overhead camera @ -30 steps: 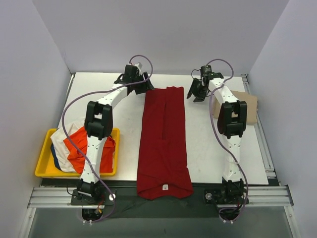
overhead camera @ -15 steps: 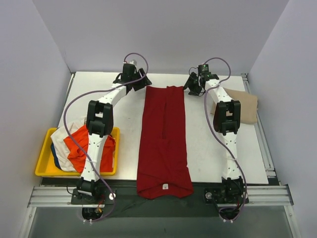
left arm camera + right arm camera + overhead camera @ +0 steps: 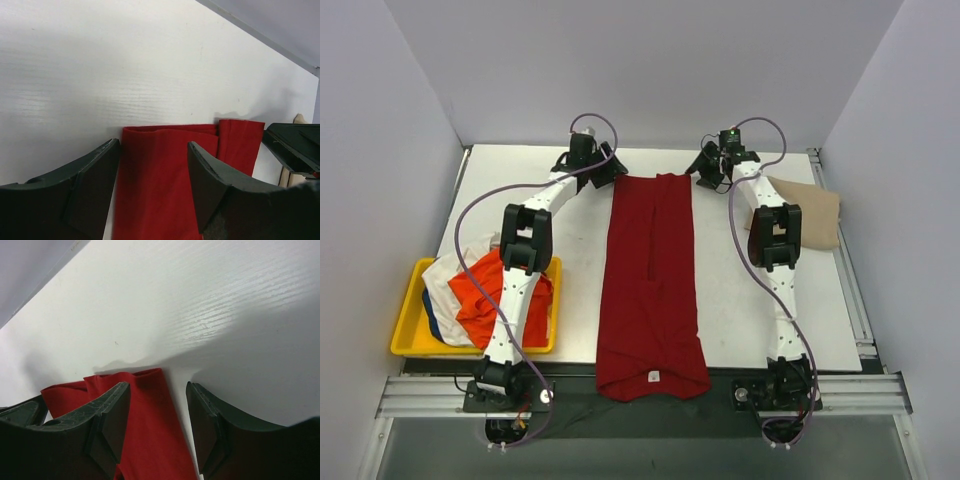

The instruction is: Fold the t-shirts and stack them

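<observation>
A dark red t-shirt (image 3: 652, 280) lies folded into a long strip down the middle of the white table (image 3: 740, 290). Its near end hangs over the front edge. My left gripper (image 3: 612, 170) is open at the strip's far left corner, and the left wrist view shows the gripper (image 3: 154, 145) straddling that red cloth (image 3: 155, 195) without pinching it. My right gripper (image 3: 703, 172) is open at the far right corner, where the gripper (image 3: 158, 386) has one finger over the shirt (image 3: 150, 440) and one over bare table. A tan t-shirt (image 3: 810, 212) lies at the right edge.
A yellow tray (image 3: 405, 345) at the near left holds a heap of orange (image 3: 485, 300), white (image 3: 445, 280) and blue (image 3: 430, 325) shirts. Grey walls close in the back and both sides. A metal rail (image 3: 855, 300) runs along the table's right edge.
The right gripper has moved back and left to the red shirt's far right corner. The left gripper has shifted slightly toward the far left corner. The shirt has not moved.
</observation>
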Controlling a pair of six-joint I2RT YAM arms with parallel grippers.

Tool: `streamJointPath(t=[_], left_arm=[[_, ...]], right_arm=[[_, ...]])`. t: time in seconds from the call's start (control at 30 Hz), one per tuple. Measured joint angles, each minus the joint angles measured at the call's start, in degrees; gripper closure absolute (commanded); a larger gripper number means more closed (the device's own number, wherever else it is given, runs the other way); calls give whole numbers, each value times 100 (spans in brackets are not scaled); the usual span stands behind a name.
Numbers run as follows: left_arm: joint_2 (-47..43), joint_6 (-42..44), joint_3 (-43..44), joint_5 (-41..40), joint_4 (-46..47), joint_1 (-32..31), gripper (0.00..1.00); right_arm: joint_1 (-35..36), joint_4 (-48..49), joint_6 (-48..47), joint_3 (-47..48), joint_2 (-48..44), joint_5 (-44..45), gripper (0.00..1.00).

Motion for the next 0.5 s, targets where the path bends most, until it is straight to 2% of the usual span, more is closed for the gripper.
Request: streamJointPath(t=[0.3,0.4,0.5], left_arm=[[85,-155,55,87,15,26,43],[109,-216,63,131,13,39,51],[168,-289,79,181,22,44,63]], right_arm=[[48,164,146,61,92,-114,55],[63,164,144,61,105,-138,61],[66,199,151,61,144,-153,73]])
